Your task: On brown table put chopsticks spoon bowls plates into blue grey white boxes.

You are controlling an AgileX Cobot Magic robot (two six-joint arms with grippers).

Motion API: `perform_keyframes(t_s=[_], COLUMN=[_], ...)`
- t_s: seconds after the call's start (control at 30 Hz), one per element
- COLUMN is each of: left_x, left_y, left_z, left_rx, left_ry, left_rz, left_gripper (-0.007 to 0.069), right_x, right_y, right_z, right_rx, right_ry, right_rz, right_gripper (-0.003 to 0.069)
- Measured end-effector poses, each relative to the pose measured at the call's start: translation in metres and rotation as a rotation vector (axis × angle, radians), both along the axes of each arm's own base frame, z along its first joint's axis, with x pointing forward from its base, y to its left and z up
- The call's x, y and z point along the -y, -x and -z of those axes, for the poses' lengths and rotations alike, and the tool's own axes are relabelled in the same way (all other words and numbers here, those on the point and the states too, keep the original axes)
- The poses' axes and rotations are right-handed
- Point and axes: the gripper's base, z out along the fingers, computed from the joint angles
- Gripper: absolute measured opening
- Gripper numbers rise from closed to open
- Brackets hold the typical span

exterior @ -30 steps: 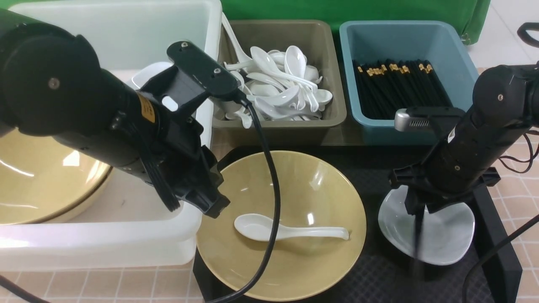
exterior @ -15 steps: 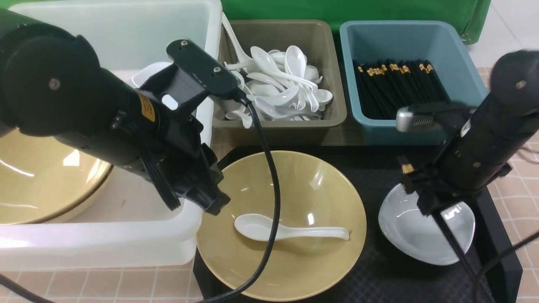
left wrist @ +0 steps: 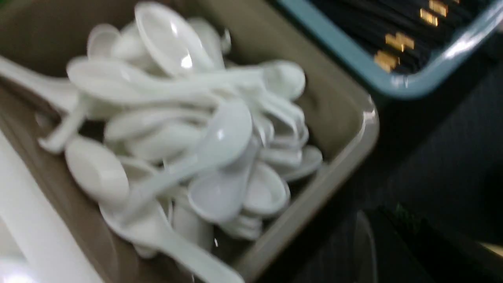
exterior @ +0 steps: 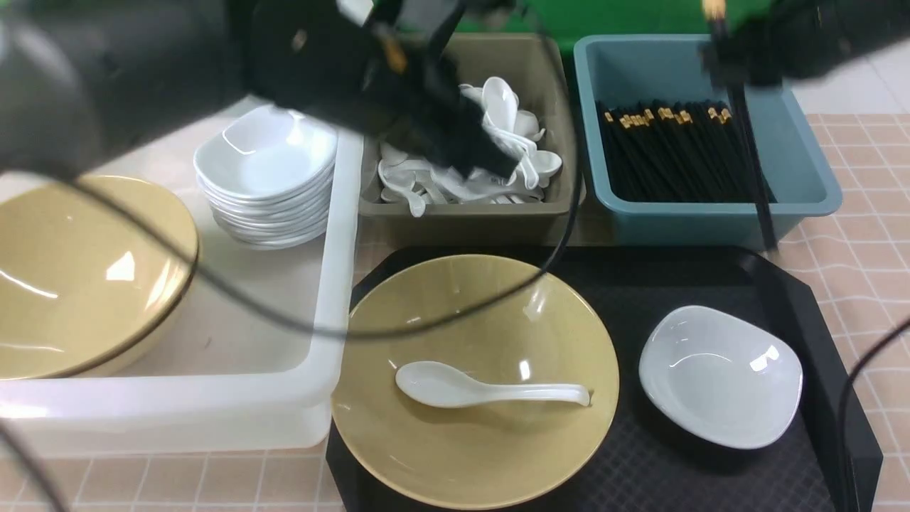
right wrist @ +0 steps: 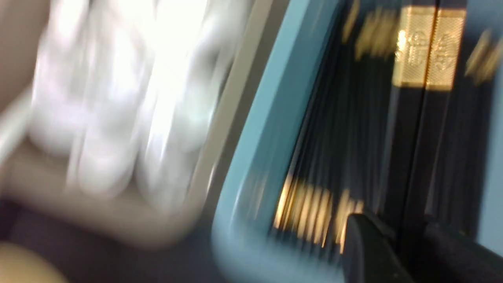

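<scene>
A pair of black chopsticks with gold ends hangs from my right gripper, which is shut on them above the blue box. The right wrist view shows the pair running between the fingers of the right gripper. Several chopsticks lie in that box. My left gripper is a dark blur over the grey box full of white spoons, shut and empty. One white spoon lies in the yellow bowl. A white plate sits to its right.
Bowl and plate rest on a black tray. The white box at the left holds another yellow bowl and a stack of white plates. A cable from the left arm droops across the white box and bowl rim.
Both arms rose and swung toward the back. The right gripper carried the chopsticks from the white plate up over the blue box. The left gripper went from the bowl's edge to the grey box.
</scene>
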Motion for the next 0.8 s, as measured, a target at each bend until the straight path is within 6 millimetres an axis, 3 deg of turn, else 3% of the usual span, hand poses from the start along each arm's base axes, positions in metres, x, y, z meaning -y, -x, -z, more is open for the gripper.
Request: perform_keyframes(t_s=[0.07,0.13,0.23,0.4,0.47,0.57,0.63,0.7,0.8], left_x=[0.006,0.008,0.009,0.004,0.001,-0.008,-0.014,-0.029,-0.048], left_y=[-0.011,-0.013,-0.016,-0.009,-0.004,0.009,0.019,0.041,0.068], left_z=[-0.015,-0.020,-0.028,-0.033,-0.038,-0.049,-0.055,-0.061,-0.059], left_rx=[0.104,0.154,0.223,0.202,0.197,0.212,0.218,0.215,0.174], left_ry=[0.038,0.057,0.091,0.067,0.058,0.060,0.054,0.025,-0.003], left_rz=[0.011,0.014,0.011,0.017,0.020,0.021,0.022,0.026,0.011], left_gripper=[0.0001,0.0001,0.0001,0.0001,0.0001,0.0001,0.0001,0.0001,0.0001], right_x=[0.006,0.009,0.016,0.024,0.026,0.027,0.026,0.020,0.008], right_y=[-0.032,-0.048,-0.083,-0.117,-0.120,-0.119,-0.117,-0.108,-0.093], right_z=[-0.003,0.001,0.018,0.056,0.067,0.074,0.070,0.057,0.040], right_rx=[0.120,0.157,0.218,0.161,0.102,0.001,-0.039,-0.147,-0.243], right_ry=[-0.041,-0.056,-0.073,-0.068,-0.060,-0.046,-0.045,-0.010,0.057], right_rz=[0.055,0.079,0.118,0.146,0.146,0.138,0.130,0.058,-0.087], right_gripper=[0.0165,0.0165,0.0165,0.0173,0.0200,0.0311,0.0361,0.0455,0.0498])
